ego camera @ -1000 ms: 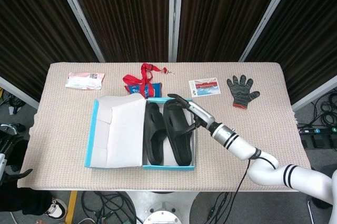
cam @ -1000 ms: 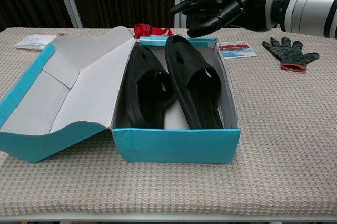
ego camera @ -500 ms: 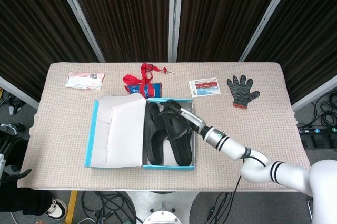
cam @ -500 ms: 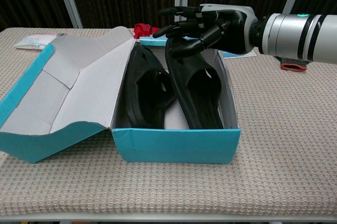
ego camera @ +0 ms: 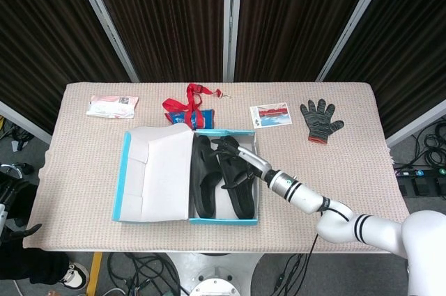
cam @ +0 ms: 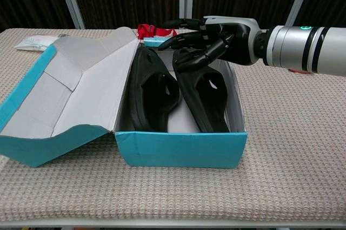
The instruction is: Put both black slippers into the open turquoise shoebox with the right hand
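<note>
The open turquoise shoebox sits mid-table with its lid folded out to the left. Both black slippers lie inside it: the left slipper and the right slipper, side by side. My right hand reaches into the box's far end with fingers spread, pressing on the far end of the right slipper. It grips nothing. My left hand shows only as a dark shape at the left edge, beside the table; its fingers are unclear.
Behind the box lie a red lanyard, a picture card and a dark work glove. A pink-and-white packet rests at the back left.
My right hand came down from above the box onto the right slipper. That slipper, which leaned up on the far rim, now lies lower and flatter inside the box.
</note>
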You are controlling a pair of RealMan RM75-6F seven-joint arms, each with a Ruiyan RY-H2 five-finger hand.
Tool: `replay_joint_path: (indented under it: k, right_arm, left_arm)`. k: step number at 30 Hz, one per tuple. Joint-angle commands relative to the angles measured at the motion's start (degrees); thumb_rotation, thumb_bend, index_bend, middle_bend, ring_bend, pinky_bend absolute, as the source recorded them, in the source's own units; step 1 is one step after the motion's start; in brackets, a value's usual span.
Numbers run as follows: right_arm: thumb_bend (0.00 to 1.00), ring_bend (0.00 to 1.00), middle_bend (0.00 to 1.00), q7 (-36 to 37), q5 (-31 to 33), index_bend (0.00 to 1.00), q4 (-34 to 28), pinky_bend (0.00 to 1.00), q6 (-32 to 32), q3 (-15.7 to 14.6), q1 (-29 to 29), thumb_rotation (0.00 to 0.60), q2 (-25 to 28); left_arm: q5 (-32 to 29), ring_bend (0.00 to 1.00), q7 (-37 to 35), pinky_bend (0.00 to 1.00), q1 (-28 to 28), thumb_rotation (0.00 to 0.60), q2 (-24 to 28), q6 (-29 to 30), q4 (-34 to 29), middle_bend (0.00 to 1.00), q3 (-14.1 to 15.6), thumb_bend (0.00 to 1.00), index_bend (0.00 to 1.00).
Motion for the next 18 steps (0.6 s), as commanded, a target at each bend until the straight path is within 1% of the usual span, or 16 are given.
replay_joint_path:
  k: [1, 5, 10, 13, 18]
  right_arm:
    - [0.0, 0.02, 0.2, -0.5, -0.28, 0.02, -2.06, 0.19, 2.33, 0.74, -0.39, 0.6, 1.2]
    - [0.0, 0.02, 0.2, -1.81, -0.52, 0.02, -5.41, 0.22, 3.41, 1.12, -0.37, 0.6, 3.3]
    - [0.0, 0.02, 0.2, -6.93, 1.44, 0.02, -8.58, 0.22, 0.71, 0.3, -0.23, 0.6, 5.4]
    - [0.0, 0.02, 0.2, -9.59, 3.7, 0.01, -8.68, 0.22, -1.35, 0.0, -0.28, 0.6, 5.13]
    - [0.0, 0.02, 0.19, -11.13, 6.61, 0.0, -6.69, 0.22, -5.74, -0.31, 0.36, 0.6, 3.73]
  left_arm:
    - [-0.01, 0.0, -0.03, 0.05, -0.02, 0.6, 0.01, -0.06, 0.02, 0.09, -0.01, 0.06, 0.13]
    - [0.03, 0.0, -0.03, 0.05, -0.06, 0.6, 0.01, 0.02, -0.04, 0.09, -0.08, 0.06, 0.13]
    - [0.05, 0.0, -0.11, 0.05, -0.3, 0.6, -0.1, -0.47, 0.01, 0.09, -0.04, 0.06, 0.13]
    - [0.18, 0.0, -0.01, 0.05, -0.44, 0.6, -0.29, -0.63, 0.05, 0.09, 0.01, 0.06, 0.13]
    - [0.06, 0.0, 0.33, 0.05, -0.22, 0.6, -0.01, -0.13, -0.26, 0.09, -0.1, 0.06, 0.13]
